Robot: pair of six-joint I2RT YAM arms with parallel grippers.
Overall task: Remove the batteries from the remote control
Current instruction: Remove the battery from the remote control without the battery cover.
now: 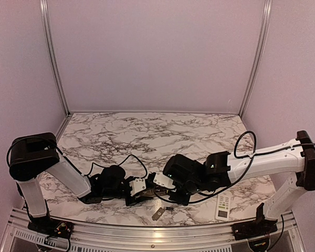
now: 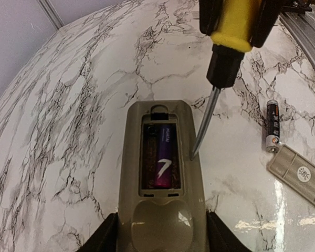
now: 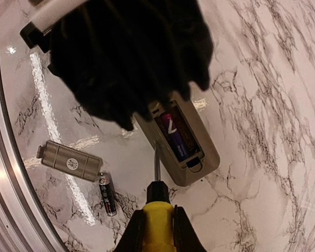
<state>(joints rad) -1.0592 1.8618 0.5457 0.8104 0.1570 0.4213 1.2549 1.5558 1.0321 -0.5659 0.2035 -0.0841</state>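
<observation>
Left fingers (image 2: pixel 102 239) pinching grey remote (image 2: pixel 160 210), one purple battery (image 2: pixel 164 157) inside, one dark battery (image 2: pixel 273 126) lying on marbled counter (image 2: pixel 94 79), right fingers (image 3: pixel 132 233) clamping yellow screwdriver (image 2: pixel 228 31).

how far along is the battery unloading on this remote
Done: the cover plate is off and lies on the table, with one dark battery out beside it.
In hand: the left claw grips the remote; the right claw holds the yellow-handled screwdriver, its tip at the open compartment's right edge.
Left: the purple battery sits in the compartment, not yet out.
</observation>
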